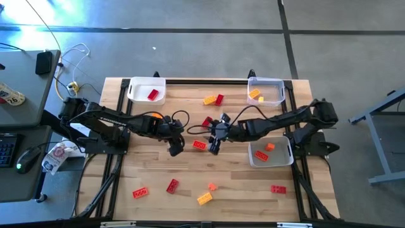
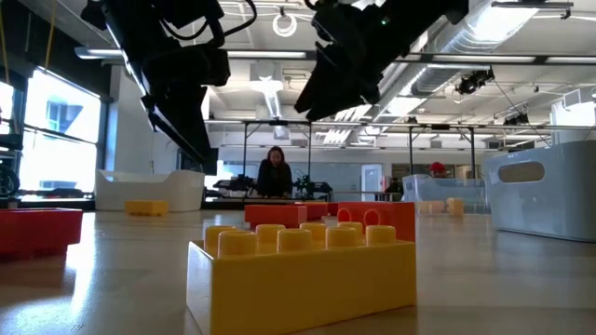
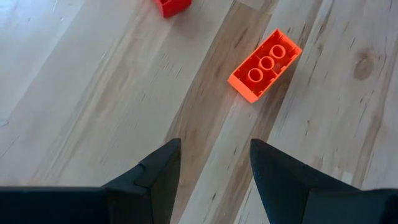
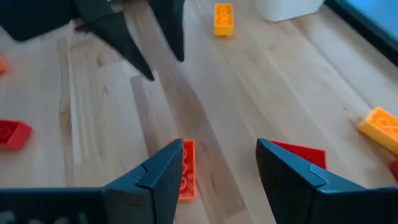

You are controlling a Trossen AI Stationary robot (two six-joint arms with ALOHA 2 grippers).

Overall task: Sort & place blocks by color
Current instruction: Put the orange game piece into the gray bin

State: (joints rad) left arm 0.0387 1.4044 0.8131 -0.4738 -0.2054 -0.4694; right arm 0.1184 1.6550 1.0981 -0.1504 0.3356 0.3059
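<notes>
An orange-red block (image 1: 199, 145) lies on the wood mid-table, hollow side up in the left wrist view (image 3: 264, 65). My left gripper (image 1: 176, 149) (image 3: 214, 146) hovers open just left of it. My right gripper (image 1: 214, 147) (image 4: 219, 146) hovers open just right of it, and its wrist view shows the block (image 4: 186, 169) beside one finger and a red block (image 4: 300, 155) beside the other. The low view shows both grippers raised off the table. Other red, orange and yellow blocks lie scattered: red (image 1: 207, 121), yellow with red (image 1: 213, 99), and several along the near edge (image 1: 204, 198).
A white tray (image 1: 138, 85) at far left holds a red block (image 1: 152, 94). A clear tray (image 1: 273, 82) at far right holds yellow blocks. A third tray (image 1: 285, 154) at the right holds orange blocks. A person sits far behind the table (image 2: 275, 174).
</notes>
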